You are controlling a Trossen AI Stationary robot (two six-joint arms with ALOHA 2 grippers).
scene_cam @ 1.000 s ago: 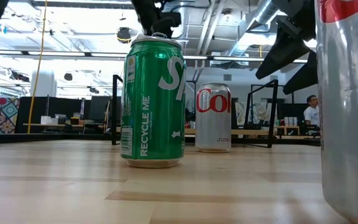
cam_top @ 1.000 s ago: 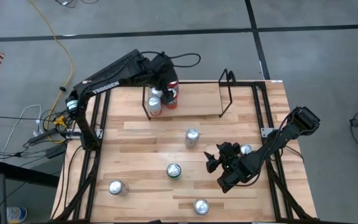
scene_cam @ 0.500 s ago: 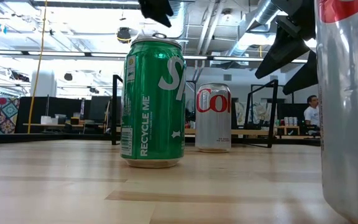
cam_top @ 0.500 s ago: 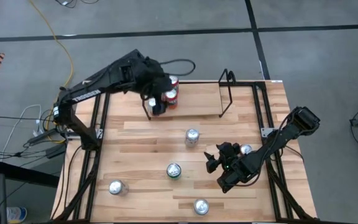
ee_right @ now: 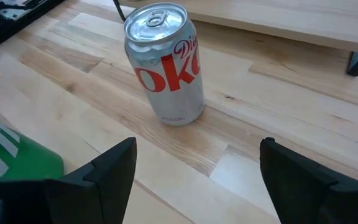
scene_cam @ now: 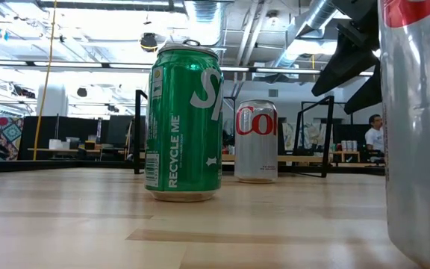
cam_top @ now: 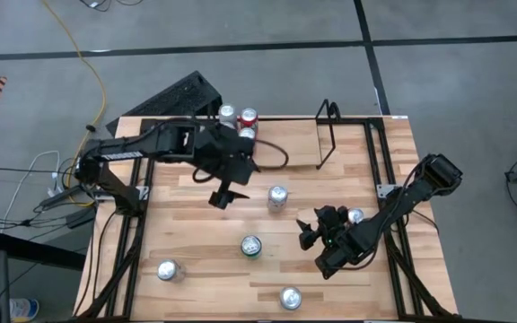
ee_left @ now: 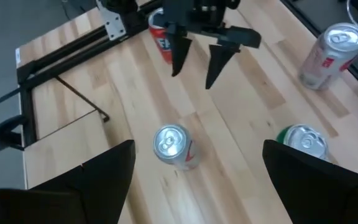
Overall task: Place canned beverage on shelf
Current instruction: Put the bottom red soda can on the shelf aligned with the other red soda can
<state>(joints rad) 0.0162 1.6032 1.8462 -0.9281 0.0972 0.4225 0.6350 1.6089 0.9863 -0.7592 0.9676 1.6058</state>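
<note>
Several cans, silver (cam_top: 228,114) and red (cam_top: 248,117), stand upright close together at the left end of the shelf (cam_top: 328,133), on the table's far edge. The left gripper (cam_top: 223,194) hangs empty over the table near the shelf, fingers spread. The right gripper (cam_top: 306,232) waits at the near right, also spread, facing a silver Diet Coke can (ee_right: 165,63).
</note>
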